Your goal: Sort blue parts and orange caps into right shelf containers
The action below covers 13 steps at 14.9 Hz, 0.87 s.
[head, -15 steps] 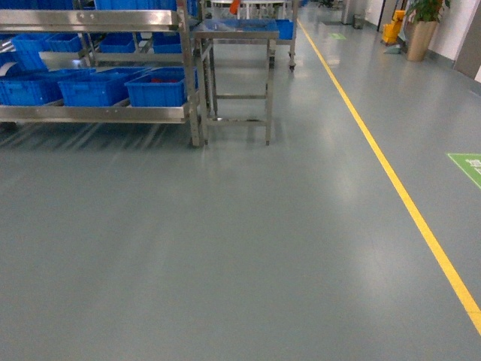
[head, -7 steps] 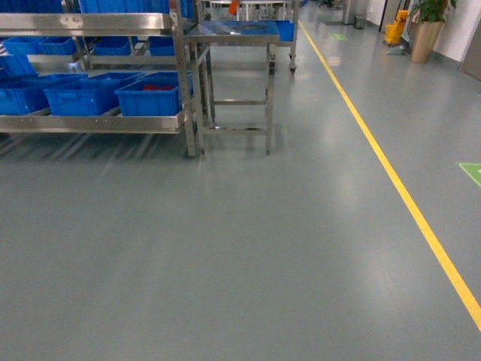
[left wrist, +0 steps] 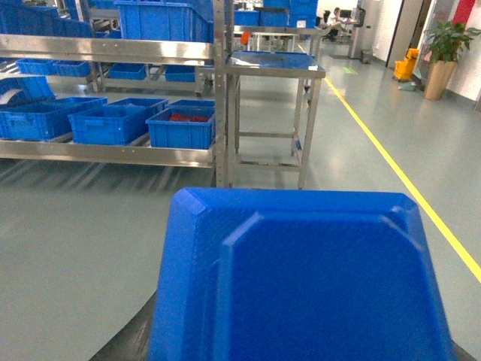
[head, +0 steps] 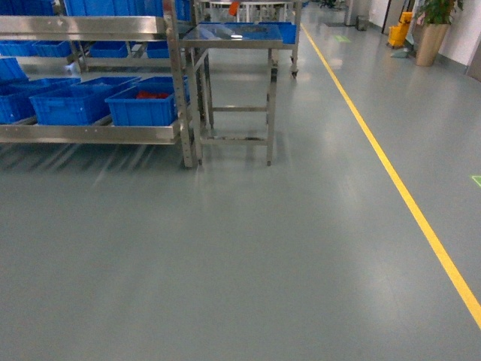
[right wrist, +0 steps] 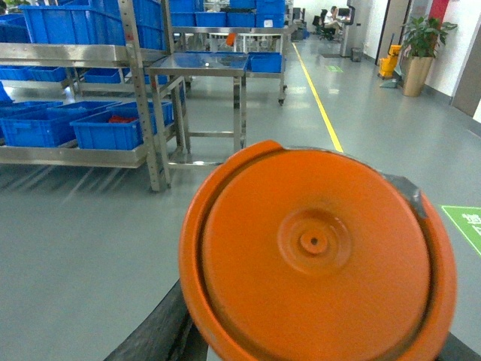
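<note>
Orange cap (right wrist: 316,252) fills the right wrist view; blue part (left wrist: 301,278) fills the left. Each sits close under its camera, apparently carried; end effector fingers hidden, opening cannot be told. Both look like light, rigid, smooth moulded plastic; likely slippery, best held at the rims. Farther off, blue crates (head: 143,105) sit on the steel shelf (head: 90,134), beside a steel worktop (head: 233,34).

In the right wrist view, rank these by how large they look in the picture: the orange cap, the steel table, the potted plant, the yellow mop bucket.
1. orange cap, fills the foreground, but only because it sits right at the camera
2. steel table
3. potted plant
4. yellow mop bucket, smallest

Apparent size only; true sizes cannot be compared.
</note>
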### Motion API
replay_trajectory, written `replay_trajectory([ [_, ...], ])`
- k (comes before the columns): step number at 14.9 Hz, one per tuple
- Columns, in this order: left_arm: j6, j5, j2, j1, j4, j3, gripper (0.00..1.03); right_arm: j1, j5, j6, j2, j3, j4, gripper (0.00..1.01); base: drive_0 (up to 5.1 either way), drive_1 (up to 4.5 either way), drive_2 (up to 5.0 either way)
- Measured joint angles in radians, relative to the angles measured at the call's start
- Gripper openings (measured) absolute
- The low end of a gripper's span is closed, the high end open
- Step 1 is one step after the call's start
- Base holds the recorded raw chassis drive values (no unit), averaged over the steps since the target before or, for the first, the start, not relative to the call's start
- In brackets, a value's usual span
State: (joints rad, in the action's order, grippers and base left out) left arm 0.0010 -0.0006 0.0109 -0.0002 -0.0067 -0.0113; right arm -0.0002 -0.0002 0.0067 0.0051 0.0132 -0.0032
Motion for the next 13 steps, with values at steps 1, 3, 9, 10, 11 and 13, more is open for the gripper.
replay_trajectory([
  [1,0.000,0.000,0.000,0.000,0.000,0.000,0.42,0.000,0.000,0.000,0.000,0.000,-0.003,0.45,0.1,4.30,-4.2],
  [3,0.000,0.000,0.000,0.000,-0.002,0.000,0.42,0.000,0.000,0.000,0.000,0.000,-0.002,0.45,0.1,4.30,-4.2],
  [9,0.000,-0.001,0.000,0.000,-0.002,0.000,0.42,0.000,0.000,0.000,0.000,0.000,-0.003,0.45,0.0,4.28,-4.2],
  [10,0.000,0.000,0.000,0.000,0.005,0.000,0.42,0.000,0.000,0.000,0.000,0.000,-0.002,0.45,0.0,4.25,-4.3],
  [11,0.000,0.000,0.000,0.000,-0.003,0.000,0.42,0.000,0.000,0.000,0.000,0.000,-0.003,0.45,0.0,4.25,-4.3],
  [13,0.000,0.001,0.000,0.000,0.001,0.000,0.42,0.000,0.000,0.000,0.000,0.000,-0.003,0.45,0.0,4.25,-4.3],
])
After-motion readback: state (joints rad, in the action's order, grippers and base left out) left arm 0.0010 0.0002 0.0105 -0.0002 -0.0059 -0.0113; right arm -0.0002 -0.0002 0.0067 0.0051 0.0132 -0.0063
